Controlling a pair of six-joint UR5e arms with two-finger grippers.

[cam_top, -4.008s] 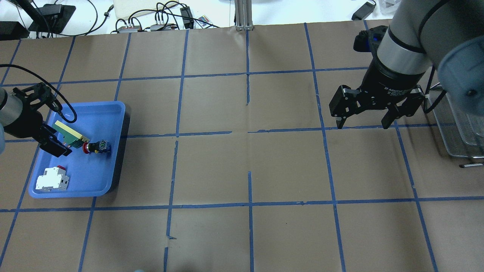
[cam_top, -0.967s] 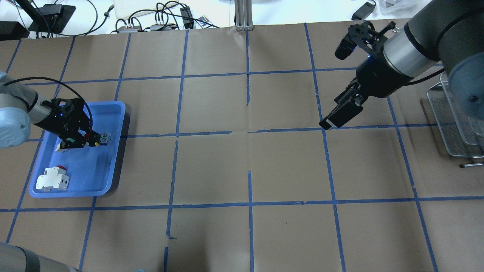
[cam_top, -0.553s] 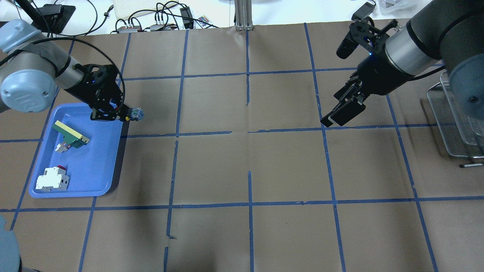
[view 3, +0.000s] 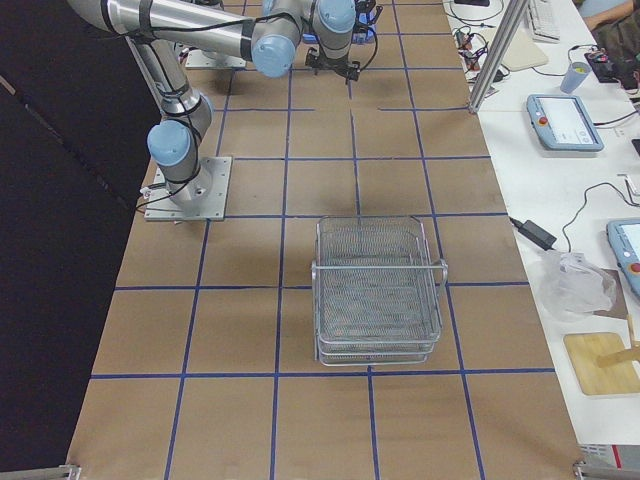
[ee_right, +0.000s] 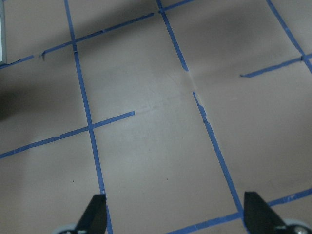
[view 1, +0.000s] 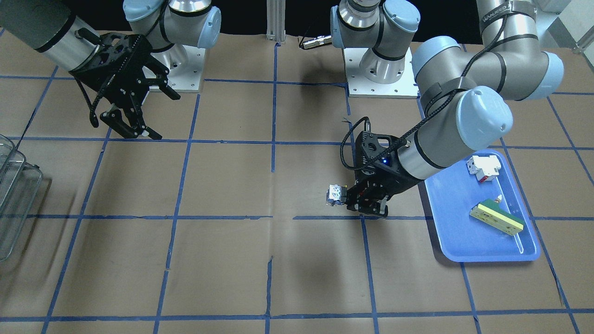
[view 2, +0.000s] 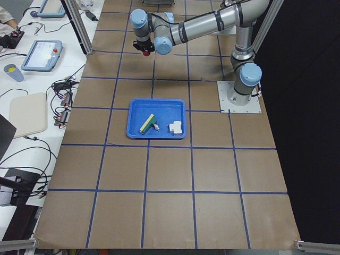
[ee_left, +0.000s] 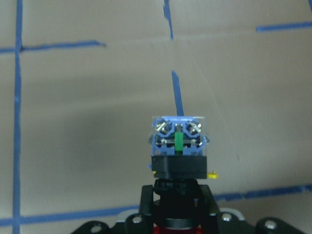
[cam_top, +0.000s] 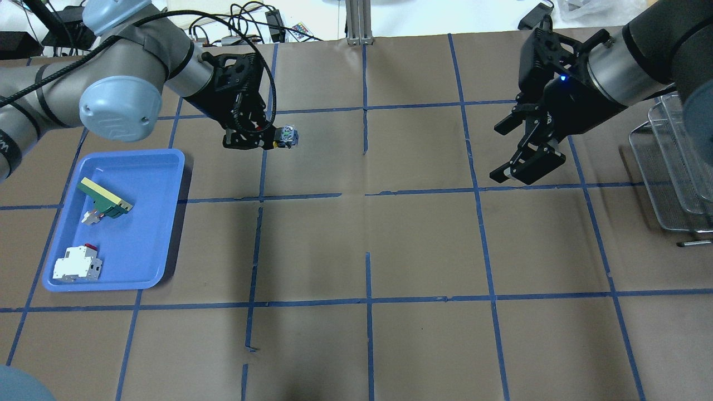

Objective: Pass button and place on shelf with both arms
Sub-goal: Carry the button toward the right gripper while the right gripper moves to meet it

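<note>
Carrying the button toward the hand-over looks like the step in hand.

Front-facing view: left gripper (view 1: 356,202) is clamped on the button (view 1: 335,195) and holds it in the air, just off the blue tray (view 1: 448,204) on the side toward mid-table. The block end sticks out past the fingers. Right gripper (view 1: 163,117) has its jaws spread and holds nothing, well apart from the tray. The shelf (view 1: 14,185) is farther off again.

Overhead view: the button (cam_top: 288,135) is out of the tray (cam_top: 146,234), past its far right corner. Left gripper (cam_top: 257,141) is shut round the cap end. Right gripper (cam_top: 500,153) is open, across the table from the tray, near the shelf (cam_top: 668,184).

Exterior left view: only the red cap (view 2: 145,52) shows, beyond the tray (view 2: 171,108).

Exterior right view: the wire shelf (view 3: 378,290) holds nothing.

Left wrist view: the blue and white block (ee_left: 178,140) points away, with the collar pinched between the fingers.

Right wrist view: fingertips (ee_right: 96,210) are wide apart over bare paper.

Next, probably: the right gripper closes in and lines up on the exposed block end, which is a small target, then grips it before the left gripper lets go.
</note>
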